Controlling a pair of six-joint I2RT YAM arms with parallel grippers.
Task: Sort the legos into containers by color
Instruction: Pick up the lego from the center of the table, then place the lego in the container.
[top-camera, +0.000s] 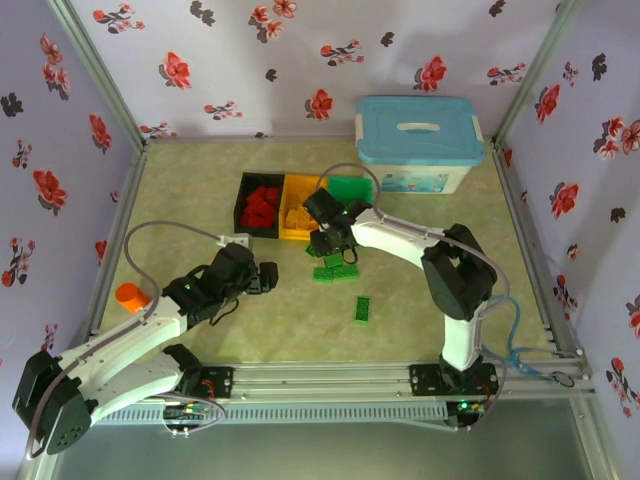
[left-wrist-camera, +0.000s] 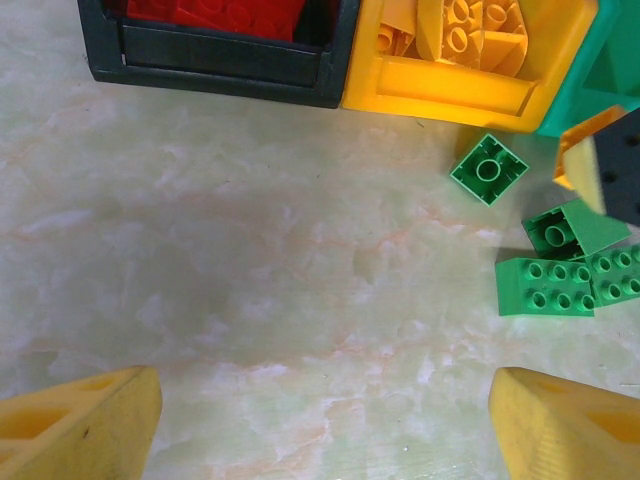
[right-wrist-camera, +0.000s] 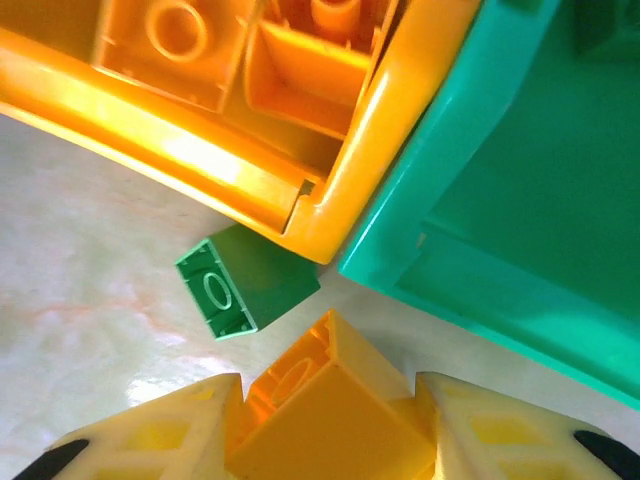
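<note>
Robot test cell, lab type. Floral-print walls (top-camera: 300, 60) beyond and flanking left gripper (top-camera: 268, 278) and right gripper (top-camera: 335, 252); aluminium rail (top-camera: 380, 372) behind them; marble-look tabletop (top-camera: 180, 200) beneath.

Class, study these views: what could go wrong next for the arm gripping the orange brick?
The orange brick in the right gripper sits near where orange bin meets green bin; released off-target, it could land in the wrong one. Moving low, it might knock the green brick at the orange bin's corner.

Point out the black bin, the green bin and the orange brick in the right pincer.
black bin (left-wrist-camera: 225, 62): left wrist view, front wall.
green bin (right-wrist-camera: 540, 150): right wrist view, bare inside.
orange brick (right-wrist-camera: 330, 425): right wrist view, near face.
</note>
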